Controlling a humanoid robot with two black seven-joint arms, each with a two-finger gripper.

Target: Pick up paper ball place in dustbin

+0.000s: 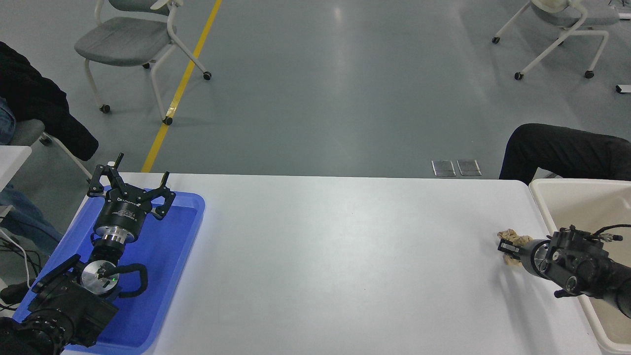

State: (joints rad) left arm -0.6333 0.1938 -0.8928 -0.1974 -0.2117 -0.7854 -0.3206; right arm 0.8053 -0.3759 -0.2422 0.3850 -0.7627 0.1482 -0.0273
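Paper ball (510,239) clamped in right claw (508,248), near dustbin (542,207), left claw (129,183) spread over blue tray (162,276).

The left arm comes in from the near left corner and points away toward the far side, its wrist straight. The left gripper (129,185) sits at its tip with the fingers spread wide apart. The right arm enters from the right edge, low and reaching leftward. The right gripper (508,246) points left, its fingers closed around a tan wad.
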